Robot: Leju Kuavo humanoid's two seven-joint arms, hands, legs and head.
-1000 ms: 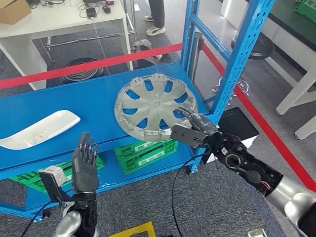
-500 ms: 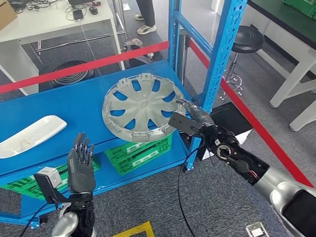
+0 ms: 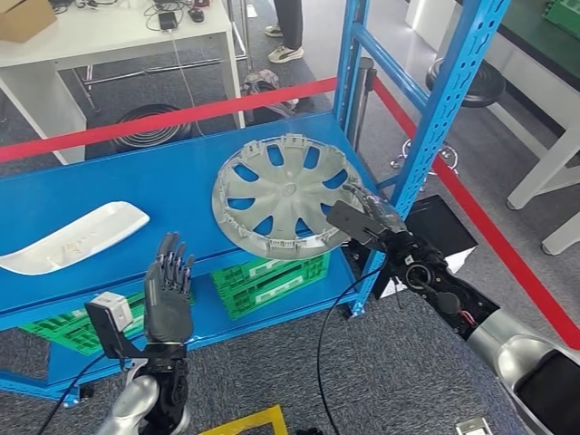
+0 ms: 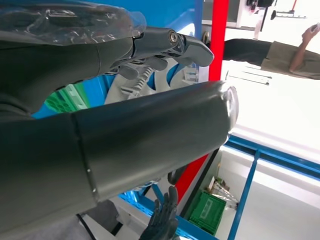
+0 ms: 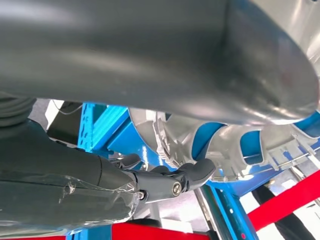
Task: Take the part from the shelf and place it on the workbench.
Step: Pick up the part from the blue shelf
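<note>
One hubcap [image 3: 285, 195] on blue shelf [image 3: 102, 186]

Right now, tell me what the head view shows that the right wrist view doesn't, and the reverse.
Head view alone: the left hand raised, fingers apart, holding nothing; the white curved panel; green crates on the lower level. Right wrist view alone: a close view of the hubcap's clips and the right hand's fingers at its rim. Both share the hubcap, the right hand at its edge, and the blue shelf.
</note>
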